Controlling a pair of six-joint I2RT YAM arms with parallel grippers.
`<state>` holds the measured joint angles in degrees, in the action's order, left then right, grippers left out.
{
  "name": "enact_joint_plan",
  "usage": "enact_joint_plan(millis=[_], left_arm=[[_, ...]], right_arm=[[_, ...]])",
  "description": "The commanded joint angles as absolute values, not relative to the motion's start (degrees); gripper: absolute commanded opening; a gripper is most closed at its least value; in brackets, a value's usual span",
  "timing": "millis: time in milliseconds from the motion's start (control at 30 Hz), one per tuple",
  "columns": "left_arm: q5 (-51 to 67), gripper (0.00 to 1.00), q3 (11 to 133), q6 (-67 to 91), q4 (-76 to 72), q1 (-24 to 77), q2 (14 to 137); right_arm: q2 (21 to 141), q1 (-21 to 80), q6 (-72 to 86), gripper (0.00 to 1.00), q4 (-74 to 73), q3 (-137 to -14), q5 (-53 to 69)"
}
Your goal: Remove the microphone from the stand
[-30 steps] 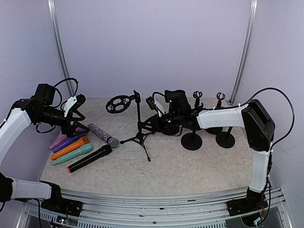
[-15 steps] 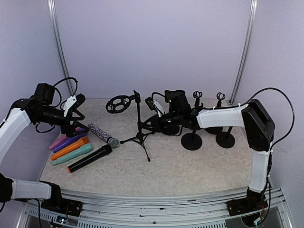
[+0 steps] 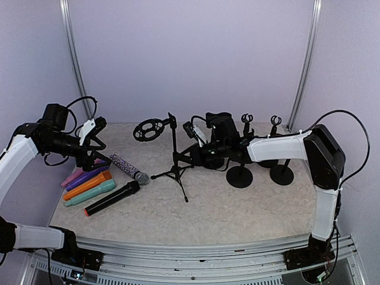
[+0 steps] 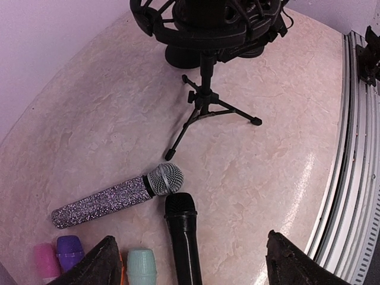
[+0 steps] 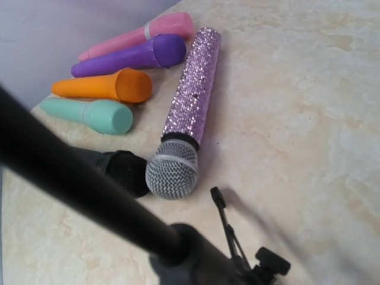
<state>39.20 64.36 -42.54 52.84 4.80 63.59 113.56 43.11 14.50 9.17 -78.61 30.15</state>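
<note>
The right gripper [image 3: 185,154] has barely moved, staying at the tripod mic stand's [image 3: 173,139] pole, its grip untellable but probably bracing it, while the left gripper [image 3: 102,141] hangs open and empty.

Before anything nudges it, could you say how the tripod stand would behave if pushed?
The tripod stand stands tall on short splayed legs, ring mount up top, so it would probably tip rather than slide. Its thin pole suggests it is light.

Front table [image 3: 237,208] is open; tripod stand [image 3: 173,160], microphones [image 3: 98,184] and round-base stands [image 3: 240,177] obstruct behind.
</note>
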Motion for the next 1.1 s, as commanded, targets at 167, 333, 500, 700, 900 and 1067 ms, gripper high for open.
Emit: enact_joint_plan(millis=[167,333,500,700,900,1067], left_arm=[[40.7,0.81,66.8,-42.7,54.3,4.6,63.3],[41.0,0.81,66.8,-42.7,54.7,4.7,63.0],[41.3,0.81,66.6,-42.7,54.8,4.9,62.9],[41.4,0.81,66.7,-42.2,54.5,5.5,63.2],[40.8,0.81,67.1,-41.6,54.4,6.0,63.5],[41.0,0.81,67.3,-40.4,53.5,7.2,63.9]], right_arm=[[107.0,43.6,14.4,0.00,5.8,-76.0,36.1],[107.0,43.9,14.8,0.00,4.5,-74.6,41.6],[107.0,45.3,12.0,0.00,2.0,-73.6,40.1],[106.6,48.6,4.0,0.00,-1.3,-73.0,26.8],[105.2,49.9,-1.9,0.00,3.3,-68.2,18.9],[107.6,50.0,-3.9,0.00,2.1,-69.4,18.4]])
